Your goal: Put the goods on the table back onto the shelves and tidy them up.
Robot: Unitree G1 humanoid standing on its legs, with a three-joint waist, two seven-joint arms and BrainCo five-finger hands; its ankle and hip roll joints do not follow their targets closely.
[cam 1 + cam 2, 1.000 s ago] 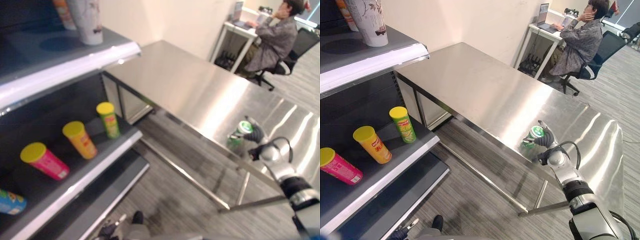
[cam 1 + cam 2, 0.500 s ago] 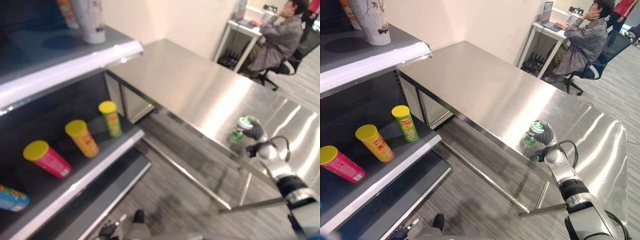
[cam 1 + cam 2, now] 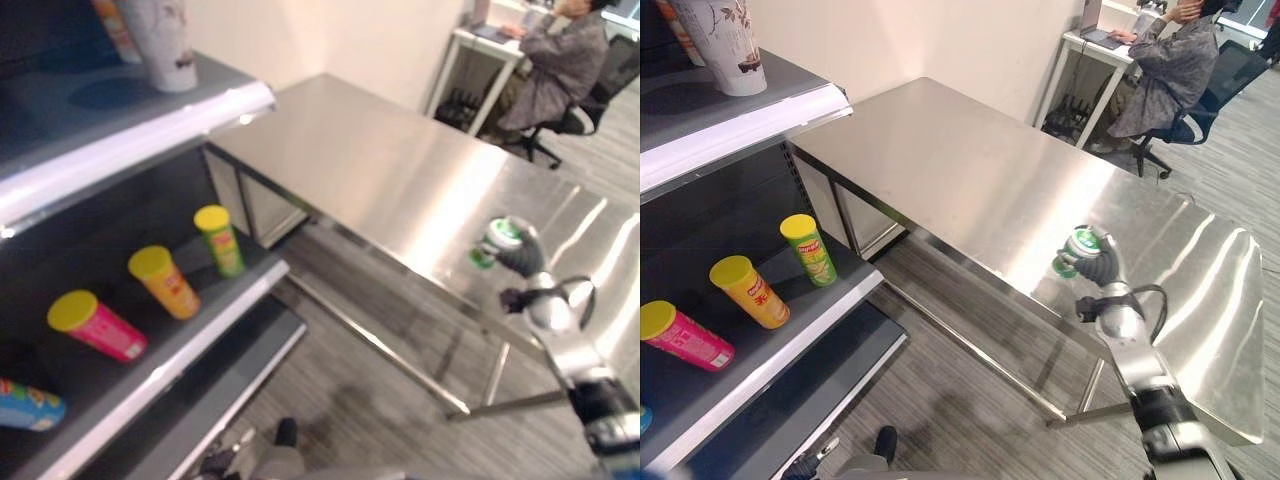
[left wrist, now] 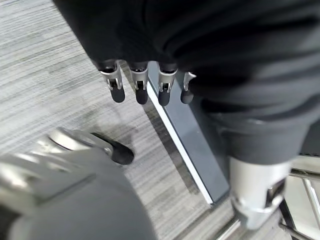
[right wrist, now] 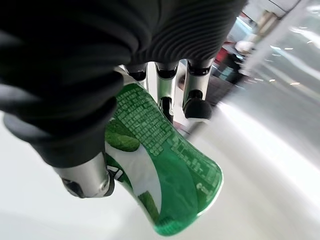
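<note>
Lifted since a second ago, the green cylindrical can with a white-and-green lid (image 3: 1078,251) now hangs clear above the polished stainless-steel surface (image 3: 970,180), where before it stood on the metal near the front edge; the right robot hand (image 3: 1102,268) has risen with it.

That surface is a long table running away from the dark grey metal shelf unit (image 3: 760,335) towards the far wall. On the unit's top shelf stands a tall white paper cup with a printed pattern (image 3: 718,42). On the lower shelf three snack tubes with yellow lids stand tilted in a row along the front edge: a green tube (image 3: 808,250) nearest the table, then an orange tube (image 3: 749,292), then a pink tube (image 3: 685,336) leaning furthest over. A blue tube (image 3: 25,405) lies at the shelf's outer end. At a white desk in the far corner, a person in a grey top (image 3: 1160,72) sits on an office chair.

The can is over the front edge of the surface, towards its end away from the shelves. Its long axis tilts, lid end up and turned away from the shelf unit. In the right wrist view the fingers (image 5: 165,97) and thumb curl round its green body (image 5: 165,165), clasping it.

The left robot hand (image 4: 145,87) hangs over the grey floor, its fingers straight and loosely spread, holding nothing.
</note>
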